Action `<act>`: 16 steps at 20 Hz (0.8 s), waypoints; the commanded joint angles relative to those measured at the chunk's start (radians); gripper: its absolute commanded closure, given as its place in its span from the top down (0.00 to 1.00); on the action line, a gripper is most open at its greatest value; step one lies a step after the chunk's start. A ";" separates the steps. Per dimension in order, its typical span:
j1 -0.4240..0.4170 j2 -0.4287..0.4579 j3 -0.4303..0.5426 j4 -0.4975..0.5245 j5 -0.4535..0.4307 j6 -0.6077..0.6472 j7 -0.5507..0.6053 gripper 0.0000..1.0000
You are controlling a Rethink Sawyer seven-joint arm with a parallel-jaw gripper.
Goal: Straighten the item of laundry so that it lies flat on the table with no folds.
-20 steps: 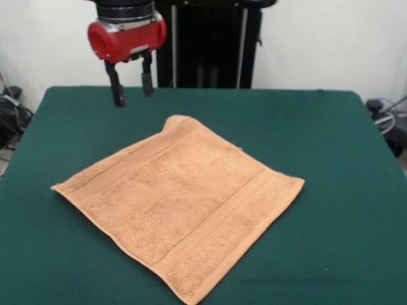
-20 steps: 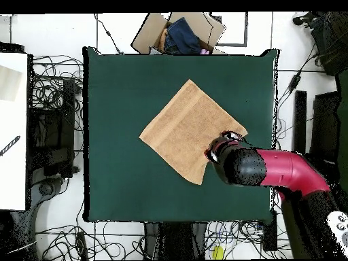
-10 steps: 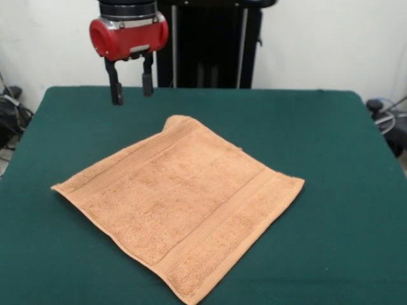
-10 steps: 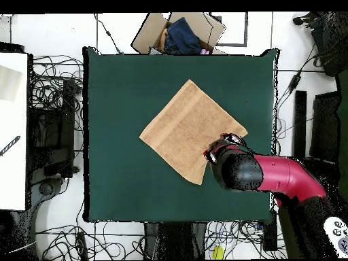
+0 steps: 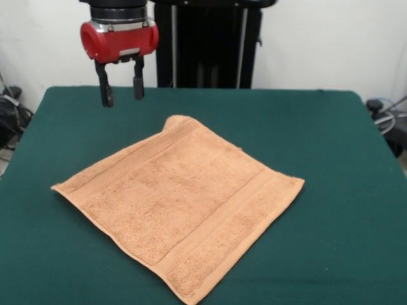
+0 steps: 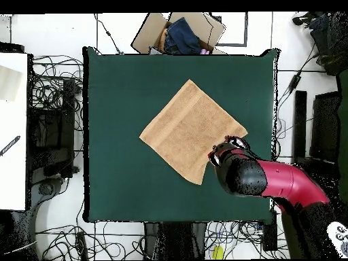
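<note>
Front view and overhead view of the work surface. The towel (image 5: 181, 206) lies spread as a diamond slightly left of centre in the front view, on the dark green table (image 5: 331, 140); in the overhead view the towel (image 6: 192, 130) sits a little right of the table's centre. It appears nearly flat, with woven bands running near two opposite edges; only the corner at the upper middle of the front view shows a small rolled or turned-over lip. The gripper (image 5: 119, 89) hangs in the upper left of the front view, above bare felt and apart from the cloth, its two dark fingers (image 5: 105, 89) parted with a visible gap and holding nothing. The arm (image 6: 272, 183) enters the overhead view from the lower right. Judged from its looped pile, the cloth is soft, limp and light, offers no stiffness to push against, and probably clings somewhat to the felt, so dragging may bunch it. The sensible hold is a pinch at the curled corner's edge, drawn outward and away from the towel's centre.
</note>
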 commanded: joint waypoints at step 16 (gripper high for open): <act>0.043 -0.095 -0.153 0.294 -0.034 -0.242 0.250 1.00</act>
